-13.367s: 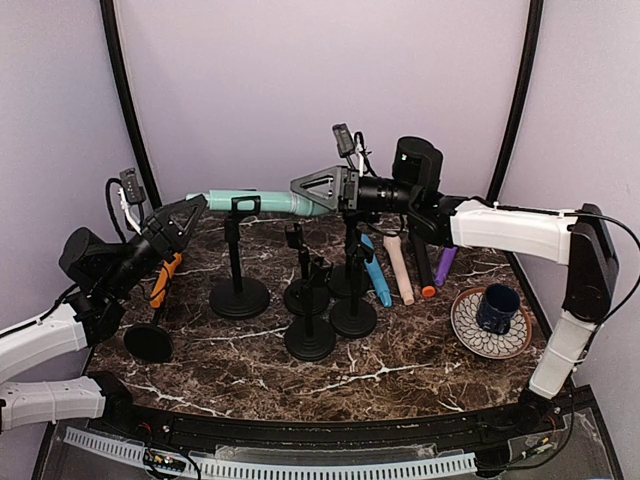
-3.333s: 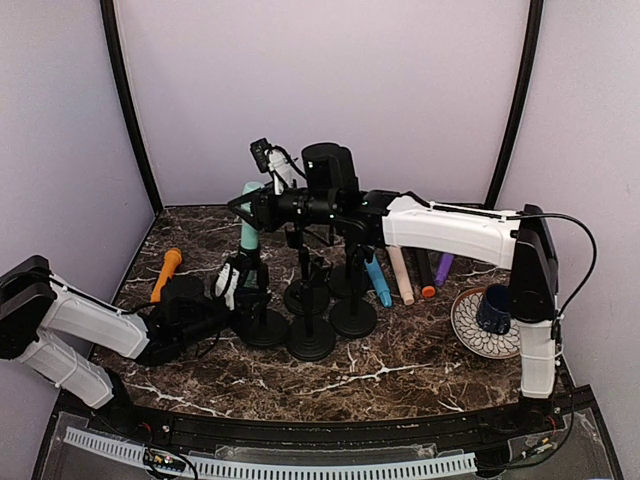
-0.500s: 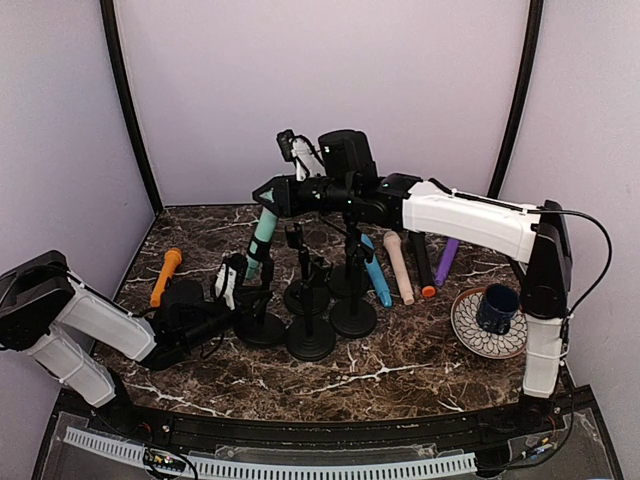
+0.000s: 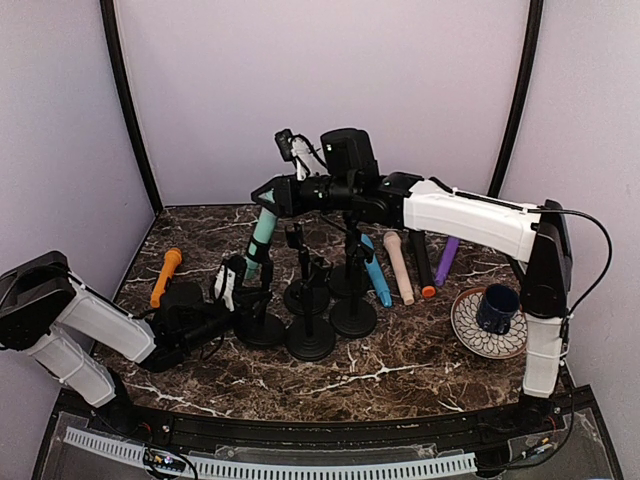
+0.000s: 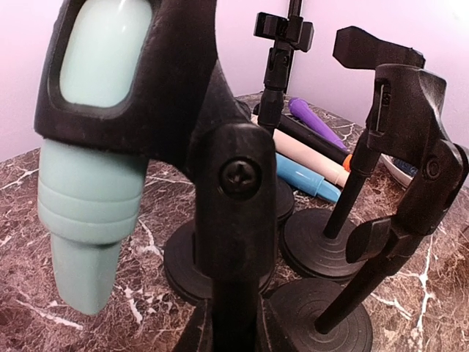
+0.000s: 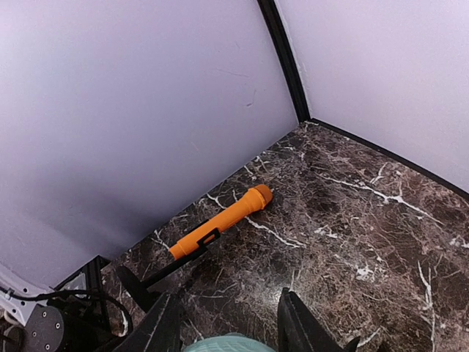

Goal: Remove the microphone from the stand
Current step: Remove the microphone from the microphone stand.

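The teal microphone (image 4: pixel 259 236) leans steeply, its lower part still inside the clip of the leftmost black stand (image 4: pixel 260 327). My right gripper (image 4: pixel 265 198) is shut on its upper end; in the right wrist view only the teal top (image 6: pixel 227 344) shows, between the right gripper's (image 6: pixel 227 297) fingers. My left gripper (image 4: pixel 248 305) reaches in low from the left and is shut on the stand's pole. In the left wrist view the clip wraps the microphone (image 5: pixel 91 183), and the left gripper (image 5: pixel 238 331) pinches the pole (image 5: pixel 234 242) from both sides.
Four more black stands (image 4: pixel 310 340) (image 4: pixel 353 316) (image 4: pixel 304 296) crowd just right of the held one. Blue (image 4: pixel 377 280), beige (image 4: pixel 398 265), black (image 4: pixel 422 262) and purple (image 4: pixel 445 262) microphones lie behind. An orange one (image 4: pixel 165 273) lies left. A plate (image 4: pixel 470 330) with a dark mug (image 4: pixel 497 305) sits right.
Earlier the microphone lay level in the clip; the right gripper has since swung it steep, and the left gripper has dropped to clamp the stand's pole. Over the last half second almost nothing moves.
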Controlling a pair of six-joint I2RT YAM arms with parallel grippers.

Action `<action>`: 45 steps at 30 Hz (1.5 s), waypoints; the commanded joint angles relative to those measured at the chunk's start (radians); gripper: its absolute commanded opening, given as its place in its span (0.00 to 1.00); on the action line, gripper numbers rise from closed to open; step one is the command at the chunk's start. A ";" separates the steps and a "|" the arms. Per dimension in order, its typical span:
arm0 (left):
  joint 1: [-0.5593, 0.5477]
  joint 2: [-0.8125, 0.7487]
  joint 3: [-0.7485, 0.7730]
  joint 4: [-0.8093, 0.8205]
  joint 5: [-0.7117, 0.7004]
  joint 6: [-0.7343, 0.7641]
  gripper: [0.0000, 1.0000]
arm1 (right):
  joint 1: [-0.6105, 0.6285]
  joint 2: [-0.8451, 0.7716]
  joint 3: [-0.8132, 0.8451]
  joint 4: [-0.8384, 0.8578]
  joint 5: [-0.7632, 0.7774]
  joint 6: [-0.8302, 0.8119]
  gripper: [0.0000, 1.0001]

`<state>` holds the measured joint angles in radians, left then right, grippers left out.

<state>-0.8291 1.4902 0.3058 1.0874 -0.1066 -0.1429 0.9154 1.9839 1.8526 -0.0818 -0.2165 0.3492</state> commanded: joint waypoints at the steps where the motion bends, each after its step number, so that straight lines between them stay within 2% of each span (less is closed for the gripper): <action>1: 0.007 0.032 -0.064 -0.115 -0.006 -0.026 0.00 | -0.074 -0.146 0.038 0.313 -0.228 -0.042 0.14; 5: 0.008 0.035 -0.066 -0.099 0.001 -0.027 0.00 | -0.081 -0.160 0.015 0.371 -0.376 -0.045 0.14; 8: 0.007 0.035 -0.069 -0.098 0.000 -0.027 0.00 | -0.082 -0.170 0.004 0.382 -0.401 -0.054 0.14; 27: 0.008 0.041 -0.071 -0.098 -0.005 -0.026 0.00 | -0.103 -0.212 -0.027 0.382 -0.311 -0.054 0.14; 38: 0.007 0.040 -0.077 -0.078 0.025 -0.016 0.00 | -0.137 -0.211 -0.059 0.505 -0.553 0.000 0.13; 42: 0.007 0.041 -0.076 -0.078 0.026 -0.013 0.00 | -0.139 -0.212 -0.061 0.498 -0.525 -0.002 0.13; 45: 0.007 0.037 -0.075 -0.083 0.013 -0.016 0.00 | -0.139 -0.227 -0.061 0.448 -0.428 -0.023 0.14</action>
<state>-0.8345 1.4960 0.2863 1.1969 -0.0448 -0.1314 0.8032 1.9354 1.7451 0.1341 -0.6609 0.2703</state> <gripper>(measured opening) 0.171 0.437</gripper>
